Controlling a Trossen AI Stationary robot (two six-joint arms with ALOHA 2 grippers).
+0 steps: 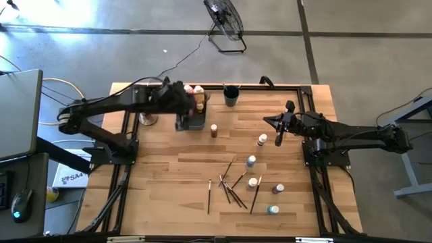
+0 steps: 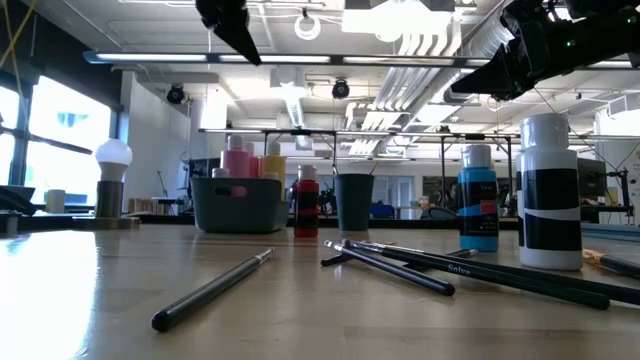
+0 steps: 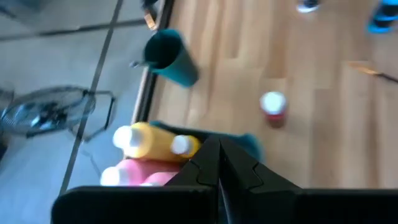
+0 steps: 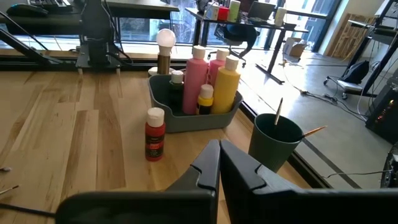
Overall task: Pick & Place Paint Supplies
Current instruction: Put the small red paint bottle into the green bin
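- Above the grey bin at the table's far left side, I have the left gripper hanging with its fingers pressed together and nothing between them.
- Right under that gripper, in the left wrist view, I see the yellow squeeze bottle and a pink squeeze bottle standing inside the bin; they sit just below the fingertips but apart from them.
- In the right wrist view the bin holds two pink bottles, the yellow one and some small white-capped bottles, packed close together.
- A small red paint bottle stands upright on the table just beside the bin, on its right.
- A dark cup stands near the far edge, right of the bin, with thin brush handles poking out of it.
- Over the right half of the table I have the right gripper, fingers together and holding nothing, raised off the wood.
- A white-capped paint bottle stands just beside that gripper's tip, on the side toward the table's front edge.
- Nearer the front, more small bottles stand scattered, well apart from both grippers.
- Loose paintbrushes lie crossed over one another among those bottles; I cannot count them reliably from above.
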